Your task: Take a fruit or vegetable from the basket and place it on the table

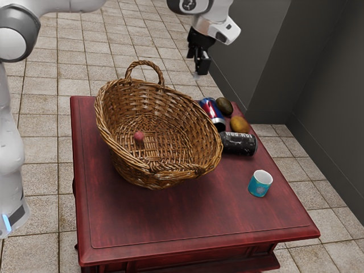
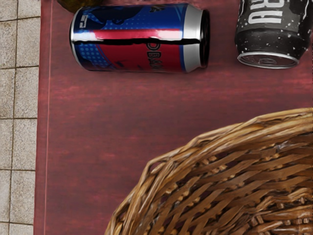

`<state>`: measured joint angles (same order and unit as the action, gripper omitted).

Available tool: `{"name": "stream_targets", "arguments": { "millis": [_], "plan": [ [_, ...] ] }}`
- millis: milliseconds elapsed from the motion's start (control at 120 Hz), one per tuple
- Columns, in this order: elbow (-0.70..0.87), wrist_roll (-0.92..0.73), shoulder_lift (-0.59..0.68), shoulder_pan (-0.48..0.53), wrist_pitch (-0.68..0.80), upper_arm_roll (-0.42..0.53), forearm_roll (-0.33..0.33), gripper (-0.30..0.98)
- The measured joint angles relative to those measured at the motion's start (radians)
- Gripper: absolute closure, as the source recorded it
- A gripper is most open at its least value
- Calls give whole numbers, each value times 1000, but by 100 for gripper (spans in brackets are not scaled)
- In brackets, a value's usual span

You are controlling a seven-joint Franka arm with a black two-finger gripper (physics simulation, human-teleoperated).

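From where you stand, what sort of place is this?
Possibly a plain indoor room, use unclear: tiled floor, dark gray wall, and a red wooden table holding a wicker basket.

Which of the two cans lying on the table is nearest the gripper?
The blue-and-red can, with the silver end. It lies closer to the gripper than the black can with white lettering.

blue-red can (image 2: pixel 129 44) on side | black can (image 2: pixel 274 29) near | wicker basket (image 2: pixel 220 135) apart
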<state>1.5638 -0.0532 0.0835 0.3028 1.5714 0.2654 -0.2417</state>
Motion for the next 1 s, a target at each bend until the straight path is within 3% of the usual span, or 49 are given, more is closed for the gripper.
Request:
{"name": "stream_targets", "arguments": {
  "millis": [300, 508, 692, 875, 1000],
  "plan": [
    [21, 10, -3, -20, 19, 17, 21, 0],
    [283, 42, 86, -59, 71, 64, 169, 0],
    [522, 69, 260, -46, 98, 62, 263, 0],
    [683, 102, 422, -48, 117, 67, 330, 0],
    [719, 123, 456, -43, 123, 67, 352, 0]
  ]
}}
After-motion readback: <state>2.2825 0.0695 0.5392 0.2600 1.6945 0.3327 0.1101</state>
